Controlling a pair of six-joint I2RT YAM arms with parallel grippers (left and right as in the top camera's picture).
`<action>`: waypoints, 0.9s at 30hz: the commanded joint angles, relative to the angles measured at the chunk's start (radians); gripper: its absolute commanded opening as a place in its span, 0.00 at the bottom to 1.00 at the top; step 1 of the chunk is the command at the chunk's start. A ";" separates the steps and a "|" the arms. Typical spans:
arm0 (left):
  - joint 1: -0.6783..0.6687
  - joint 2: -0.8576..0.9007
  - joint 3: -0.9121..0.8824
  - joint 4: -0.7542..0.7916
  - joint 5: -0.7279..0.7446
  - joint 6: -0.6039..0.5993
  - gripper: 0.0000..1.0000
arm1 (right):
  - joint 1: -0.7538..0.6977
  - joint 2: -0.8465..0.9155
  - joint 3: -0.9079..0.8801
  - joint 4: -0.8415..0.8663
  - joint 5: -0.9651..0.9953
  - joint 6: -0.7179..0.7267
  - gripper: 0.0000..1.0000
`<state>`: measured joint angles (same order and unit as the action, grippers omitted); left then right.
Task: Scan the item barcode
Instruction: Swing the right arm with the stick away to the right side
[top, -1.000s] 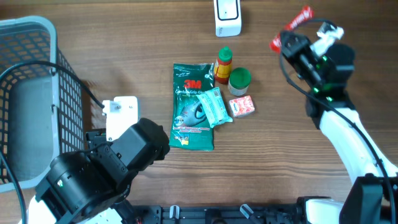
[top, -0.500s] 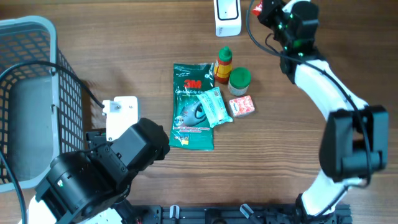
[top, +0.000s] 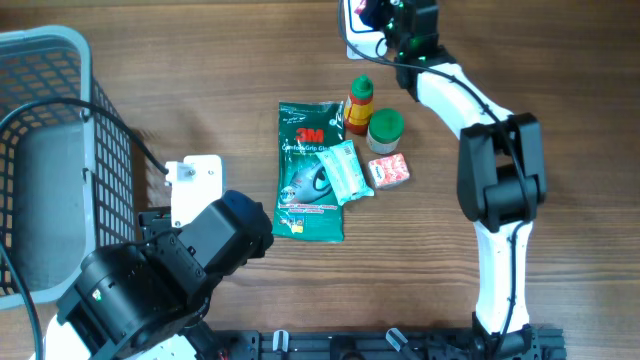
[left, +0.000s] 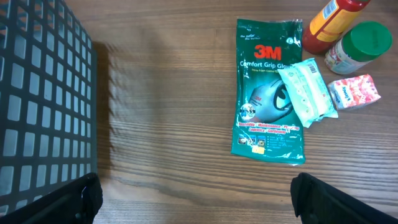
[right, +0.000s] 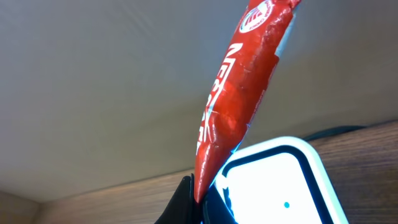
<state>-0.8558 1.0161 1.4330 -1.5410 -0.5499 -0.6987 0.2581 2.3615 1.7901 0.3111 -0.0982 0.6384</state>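
Red with white lettering, the sachet (right: 239, 93) is the item to scan. The right gripper (right: 198, 194) has its jaws closed on one narrow end of it, so the long printed body stands free past the fingertips. I judge this grip is chosen to leave the print uncovered for reading.

The sachet is held just in front of the white scanner (right: 280, 180), whose lit window shows directly behind it in the right wrist view. From overhead the scanner (top: 358, 40) stands at 12 o'clock on the table (top: 200, 60), and the right gripper (top: 385, 15) reaches over it there. I cannot find the barcode itself in any view, so the sachet may need some turning before the window can read it.

The left gripper (left: 199, 193) is wide open and holds nothing. It hangs at 7 o'clock, beside the grey basket (top: 40, 60) at 9 o'clock, probably to keep out of the way.

The other goods wait at the centre:
- a 3M glove pack (top: 308, 170) with a pale green packet (top: 347, 172) lying on it
- a sauce bottle (top: 360, 100)
- a green-lidded jar (top: 385, 128)
- a pink carton (top: 389, 171)
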 joint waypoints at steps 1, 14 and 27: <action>-0.003 -0.002 -0.003 0.003 -0.016 -0.020 1.00 | 0.010 0.050 0.044 0.005 0.091 -0.037 0.05; -0.003 -0.002 -0.003 0.003 -0.016 -0.020 1.00 | 0.010 0.063 0.045 -0.021 0.107 -0.028 0.05; -0.003 -0.002 -0.003 0.003 -0.016 -0.020 1.00 | -0.240 -0.165 0.046 -0.437 0.284 -0.035 0.05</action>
<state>-0.8558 1.0161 1.4330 -1.5406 -0.5503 -0.6987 0.1349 2.3383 1.8126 -0.0425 0.0460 0.6037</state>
